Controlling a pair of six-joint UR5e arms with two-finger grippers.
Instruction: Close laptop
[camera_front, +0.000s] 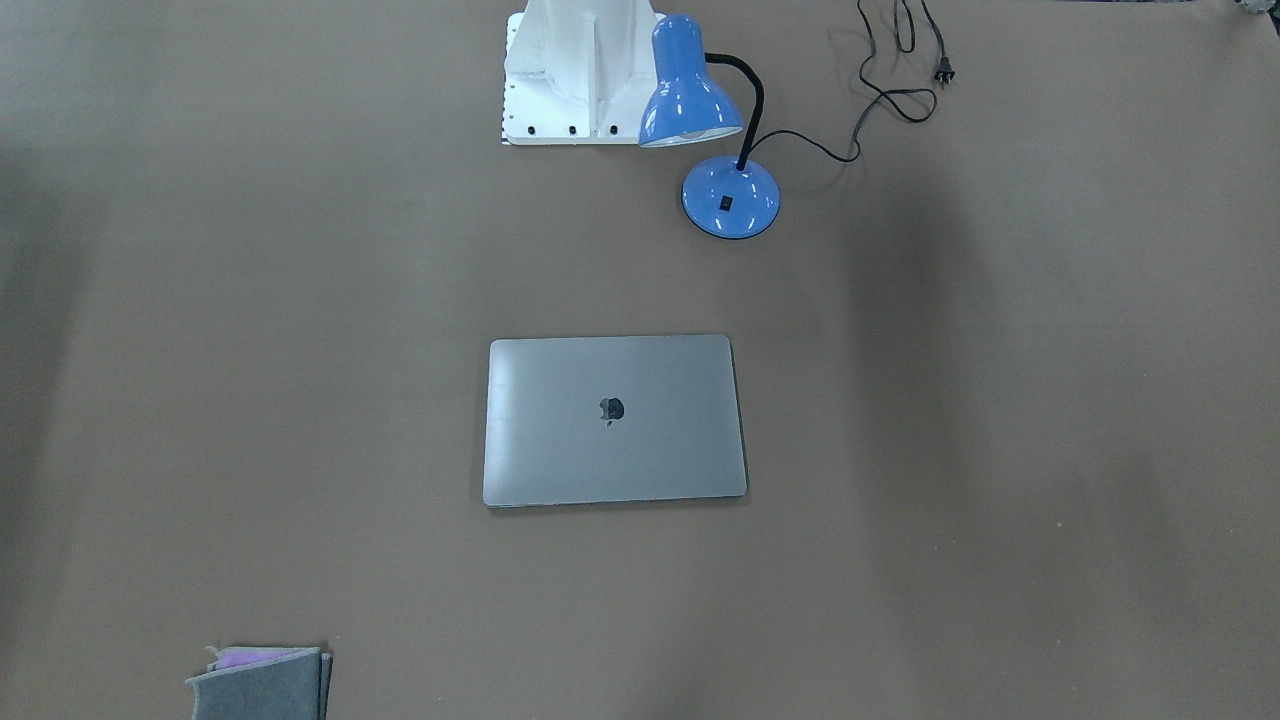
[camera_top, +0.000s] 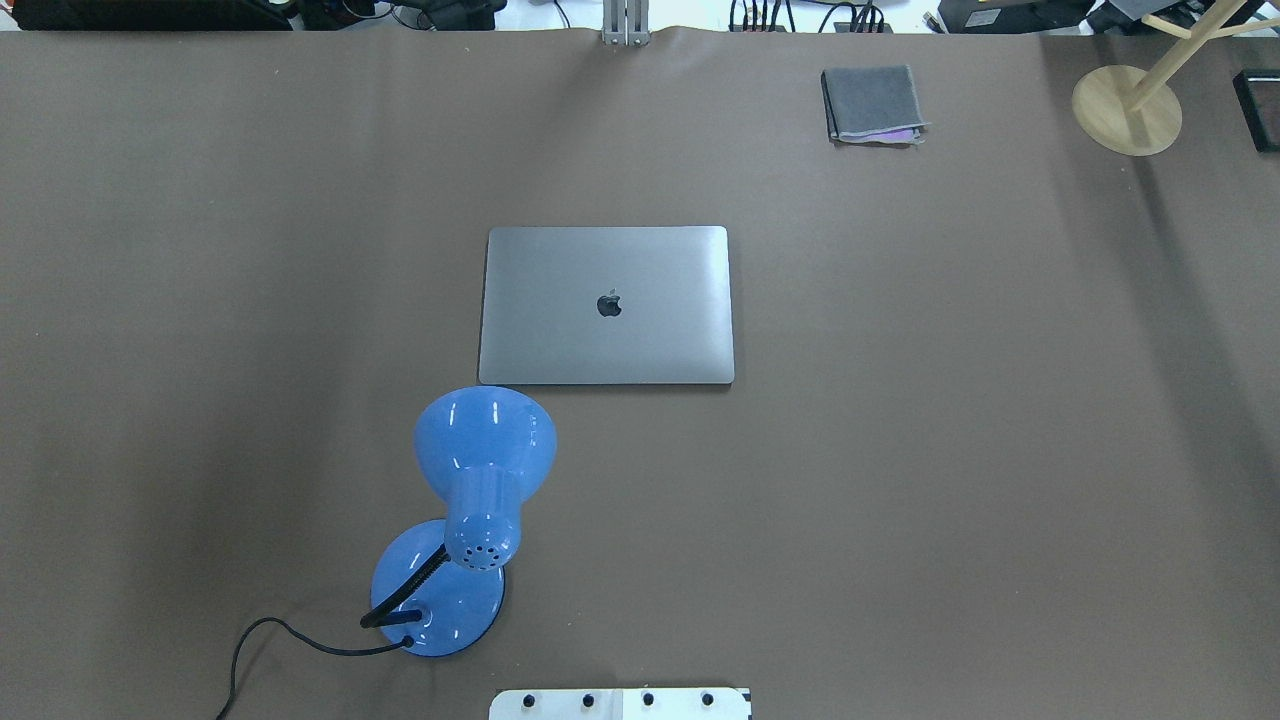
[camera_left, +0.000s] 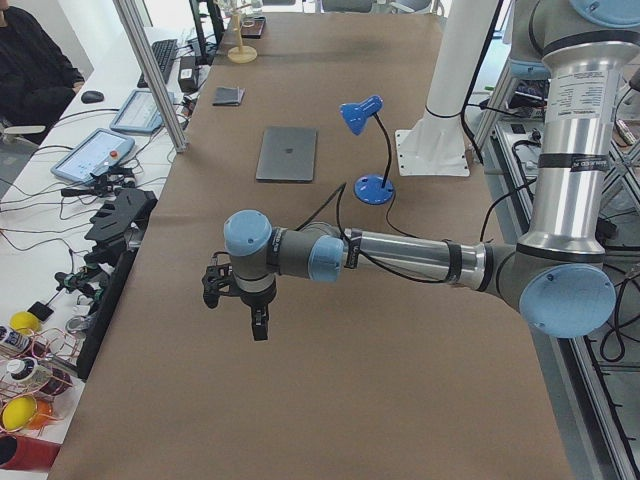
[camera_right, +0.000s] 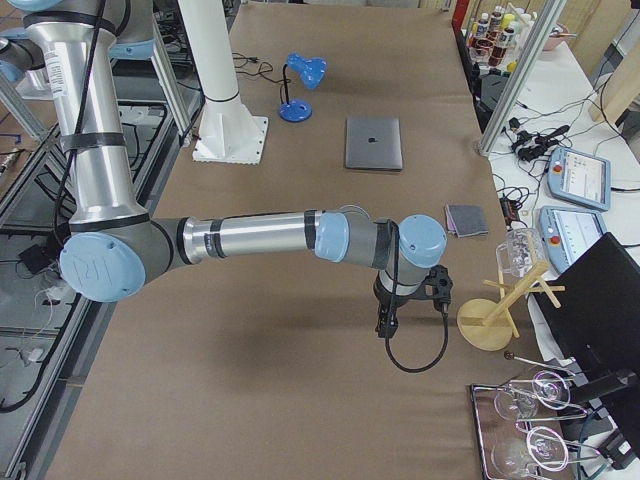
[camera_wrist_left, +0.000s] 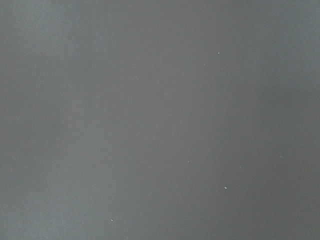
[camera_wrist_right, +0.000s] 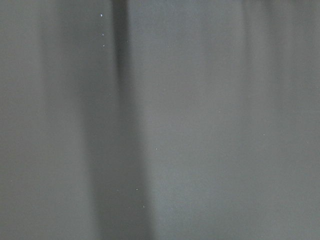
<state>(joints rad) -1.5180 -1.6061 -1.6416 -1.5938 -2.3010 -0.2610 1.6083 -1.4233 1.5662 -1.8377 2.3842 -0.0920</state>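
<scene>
Lying shut mid-table, thin matte grey metal laptop (camera_top: 606, 305), rounded corners, glossy blue lamp (camera_top: 485, 440) nearby on the left. Well apart from it, left gripper (camera_left: 259, 328) and right gripper (camera_right: 384, 324); opening impossible to tell.

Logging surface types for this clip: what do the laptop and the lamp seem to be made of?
The laptop: likely metal, matte grey, with a soft even sheen across the closed lid. The lamp: glossy blue, sharp white highlights on the shade; painted metal or plastic, cannot tell which.
</scene>
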